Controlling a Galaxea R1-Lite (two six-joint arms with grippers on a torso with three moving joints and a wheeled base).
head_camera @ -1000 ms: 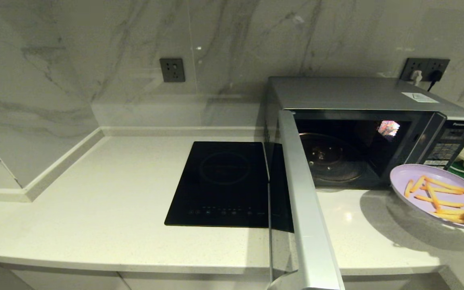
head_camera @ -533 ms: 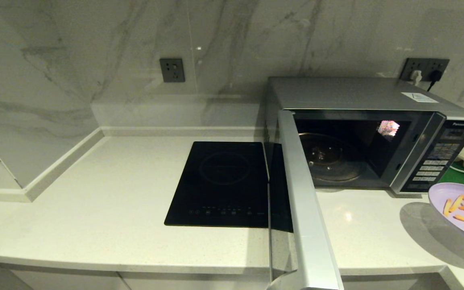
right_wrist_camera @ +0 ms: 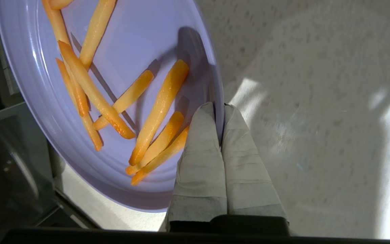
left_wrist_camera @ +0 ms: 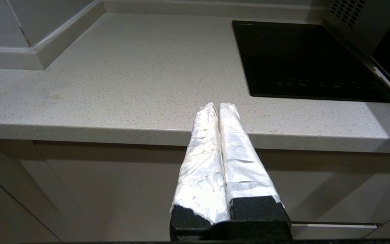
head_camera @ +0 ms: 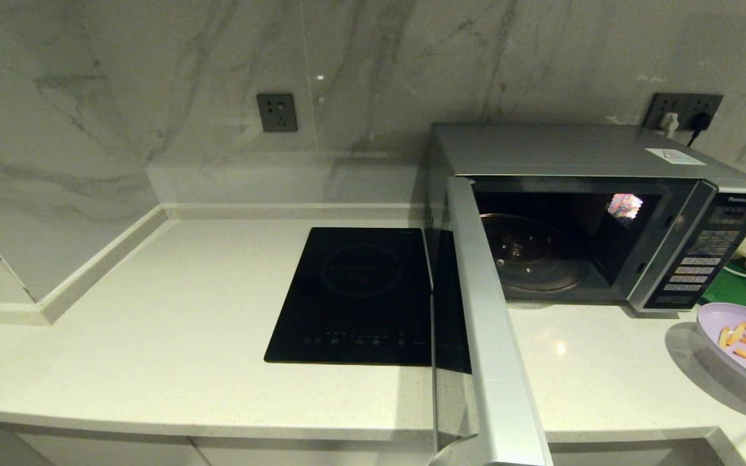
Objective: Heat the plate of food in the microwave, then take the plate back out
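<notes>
Brand: "Panasonic" reads above the keypad of the microwave (head_camera: 606, 213), its door swung wide.
Plate of food (head_camera: 745, 346): at 4 o'clock of the microwave, low over the speckled pale countertop (head_camera: 172, 336).
Right gripper (right_wrist_camera: 219, 110): jaws clamped on the plate's rim.
Left gripper (left_wrist_camera: 218, 107): jaws together, before the counter edge.
Room: marble wall (head_camera: 153, 77), black induction hob (head_camera: 353, 294) at 9 o'clock of the microwave.

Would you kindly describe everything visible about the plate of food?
The plate of food is a round, shallow, pale-lilac plate, smooth like plastic, with faint concentric ridges. Thin yellow-orange fries lie loosely across it. The right hand is shut on its rim, one finger inside and one outside. In the head view it sits at the far right above the white counter, right of the open microwave.
</notes>
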